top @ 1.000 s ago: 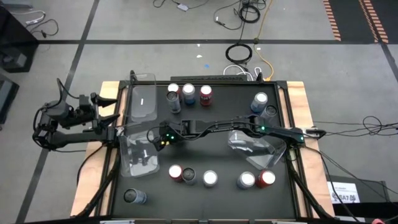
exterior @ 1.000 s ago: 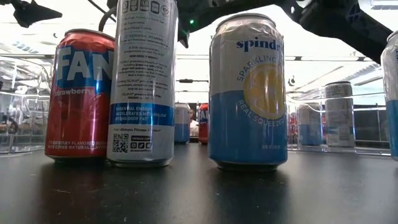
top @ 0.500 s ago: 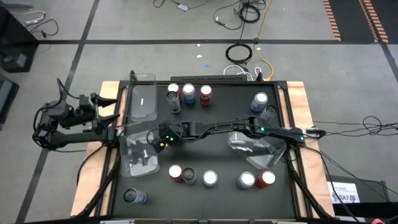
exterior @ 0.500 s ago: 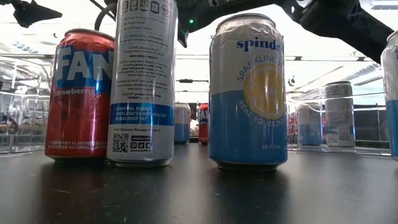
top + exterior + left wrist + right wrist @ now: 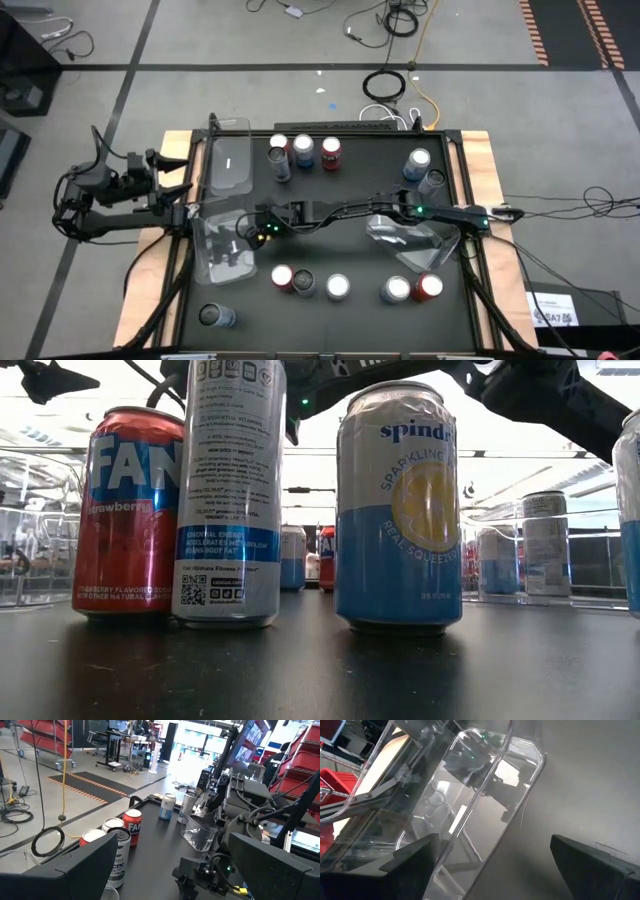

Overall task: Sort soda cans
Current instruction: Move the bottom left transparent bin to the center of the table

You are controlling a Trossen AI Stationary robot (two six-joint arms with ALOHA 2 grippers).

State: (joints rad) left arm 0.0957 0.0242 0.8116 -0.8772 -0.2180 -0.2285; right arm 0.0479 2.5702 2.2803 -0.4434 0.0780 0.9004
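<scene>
Your black table [image 5: 350,250] carries clear bins [image 5: 222,248] toward nine o'clock and cans scattered around. The right arm reaches across to nine o'clock, its right gripper [image 5: 490,865] spread wide and empty at a bin's wall. The left gripper [image 5: 170,870] waits off the table at nine o'clock, jaws apart. Soda cans [image 5: 303,151] cluster at twelve; others [image 5: 338,287] line six o'clock.

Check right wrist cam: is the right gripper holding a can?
No. The right gripper is open with nothing between its fingers, looking down at the rim of a clear plastic bin on the black table.
</scene>
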